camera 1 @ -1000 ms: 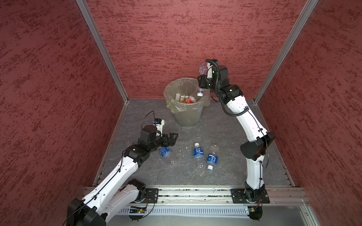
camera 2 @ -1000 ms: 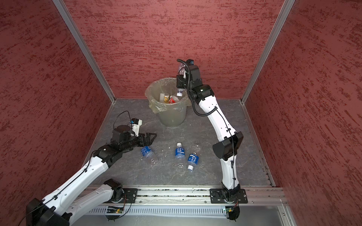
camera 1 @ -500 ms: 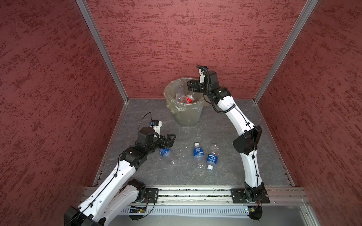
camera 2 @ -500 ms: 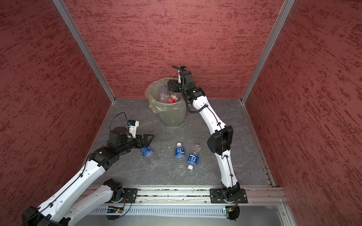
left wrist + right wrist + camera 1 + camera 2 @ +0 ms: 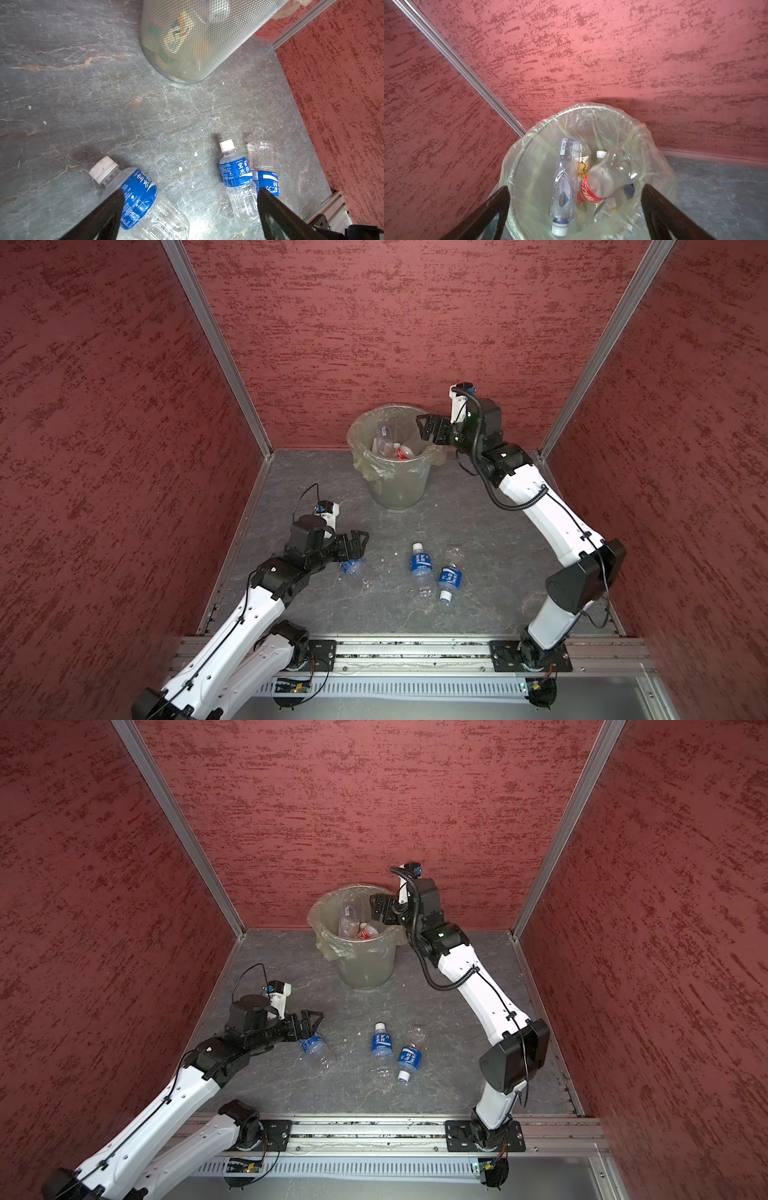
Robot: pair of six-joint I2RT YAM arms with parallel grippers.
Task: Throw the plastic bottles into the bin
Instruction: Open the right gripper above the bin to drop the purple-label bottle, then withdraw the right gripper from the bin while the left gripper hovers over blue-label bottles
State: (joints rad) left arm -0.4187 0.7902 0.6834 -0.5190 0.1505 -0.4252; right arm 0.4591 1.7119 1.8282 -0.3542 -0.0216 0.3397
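Note:
Three plastic bottles with blue labels lie on the grey floor: one [image 5: 353, 568] [image 5: 137, 193] just beyond my left gripper, two [image 5: 420, 568] [image 5: 449, 577] side by side in the middle. My left gripper [image 5: 358, 543] [image 5: 190, 192] is open and empty, hovering low with the nearest bottle under one finger. The bin [image 5: 395, 477] [image 5: 529, 166] stands at the back with its bag over the rim. It holds several bottles, among them a clear one [image 5: 564, 182] cap down and a red-labelled one [image 5: 600, 182]. My right gripper [image 5: 424, 433] [image 5: 575, 189] is open and empty at the bin's right rim.
Red textured walls [image 5: 124, 406] close in the left, back and right sides, with aluminium posts [image 5: 216, 344] at the back corners. A metal rail [image 5: 395, 651] carrying both arm bases runs along the front edge. Small white specks dot the floor [image 5: 195, 153].
My right gripper opened and let its bottle drop into the bin, then drew back to the bin's right rim. My left gripper edged closer to the nearest floor bottle.

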